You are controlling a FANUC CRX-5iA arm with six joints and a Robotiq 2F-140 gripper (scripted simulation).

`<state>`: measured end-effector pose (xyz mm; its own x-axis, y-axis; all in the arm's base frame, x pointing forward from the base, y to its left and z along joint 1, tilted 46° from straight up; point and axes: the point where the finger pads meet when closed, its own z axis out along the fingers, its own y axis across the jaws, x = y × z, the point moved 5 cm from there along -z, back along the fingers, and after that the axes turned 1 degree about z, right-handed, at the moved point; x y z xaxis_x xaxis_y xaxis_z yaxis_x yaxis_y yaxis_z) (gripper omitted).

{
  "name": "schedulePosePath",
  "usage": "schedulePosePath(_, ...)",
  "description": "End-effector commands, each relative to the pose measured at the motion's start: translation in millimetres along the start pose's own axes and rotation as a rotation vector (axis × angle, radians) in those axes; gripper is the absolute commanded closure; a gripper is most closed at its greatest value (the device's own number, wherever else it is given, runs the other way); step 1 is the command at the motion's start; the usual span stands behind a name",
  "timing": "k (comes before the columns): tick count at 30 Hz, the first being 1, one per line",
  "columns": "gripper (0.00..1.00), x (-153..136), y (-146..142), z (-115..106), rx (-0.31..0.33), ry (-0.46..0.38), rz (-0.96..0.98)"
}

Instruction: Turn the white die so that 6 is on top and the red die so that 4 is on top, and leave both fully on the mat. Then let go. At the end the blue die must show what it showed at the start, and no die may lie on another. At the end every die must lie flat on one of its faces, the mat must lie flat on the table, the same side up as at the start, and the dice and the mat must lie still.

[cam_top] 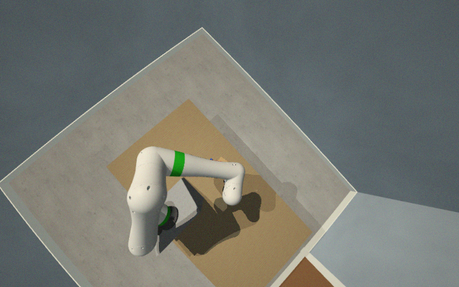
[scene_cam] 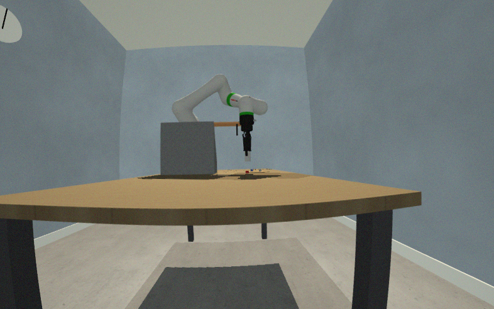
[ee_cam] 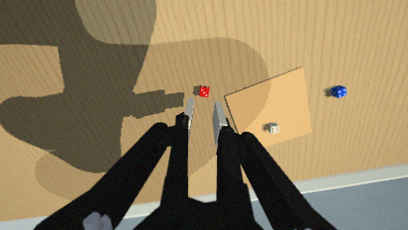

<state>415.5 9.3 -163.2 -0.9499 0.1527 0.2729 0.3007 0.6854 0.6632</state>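
Red die [scene_cam: 247, 171] [ee_cam: 204, 92] sits on the tabletop [scene_cam: 202, 195] [ee_cam: 365, 42] below and just beyond my hand [scene_cam: 247, 160] [ee_cam: 203, 108], whose empty fingers stand narrowly apart.

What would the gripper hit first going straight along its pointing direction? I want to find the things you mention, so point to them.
Probably the table top [scene_cam: 187, 193] [ee_cam: 356, 42], near the red die [scene_cam: 247, 171] [ee_cam: 204, 92]; the gripper [scene_cam: 247, 157] [ee_cam: 203, 108] might clip that die, but depth is unclear.
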Motion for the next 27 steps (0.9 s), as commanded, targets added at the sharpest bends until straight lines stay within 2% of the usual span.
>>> schedulePosePath(1,0.81,0,0,0,0.000,0.000,0.000)
schedulePosePath(13,0.81,0,0,2,0.000,0.000,0.000)
schedulePosePath(27,0.81,0,0,14,0.001,0.000,0.001)
